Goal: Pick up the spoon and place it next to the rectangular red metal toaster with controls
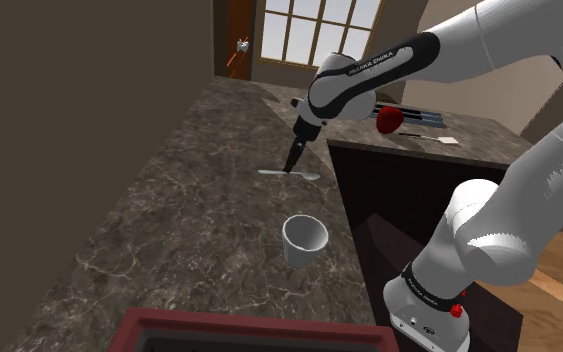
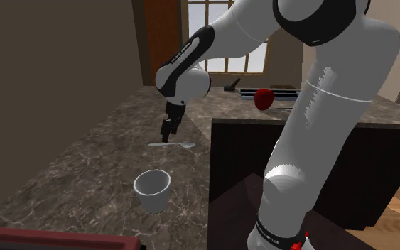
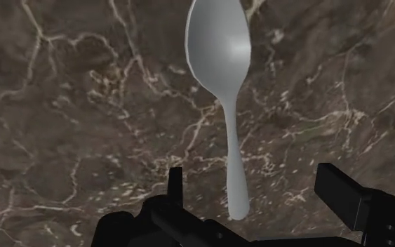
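At the near edge of the dark, pale-veined stone desk (image 1: pixel 159 210) sits the toaster (image 1: pixel 249 332), of which just a red top rim with a dark hollow inside shows in the shoulder view. A little farther in, close to the desk's edge on the shoulder view's right, stands a white cup (image 1: pixel 305 238), upright and open-mouthed. Beyond the cup, well apart from the toaster and near that same edge, the grey spoon (image 1: pixel 291 174) lies flat on the stone, its bowl pointing toward the edge and its handle toward the desk's middle. The white arm (image 1: pixel 389 65) reaches down over it, and the black claw (image 1: pixel 293 165) hangs tip-down right at the handle. In the wrist view the claw (image 3: pixel 252 179) is spread wide, the handle end lying between the two fingers (image 3: pixel 175 184) with neither touching it (so nothing is gripped). Farther off, where the same stone desk turns off to the right, rests a red round thing (image 1: pixel 389 120), and behind it all a paned window (image 1: pixel 314 30) lets in light.
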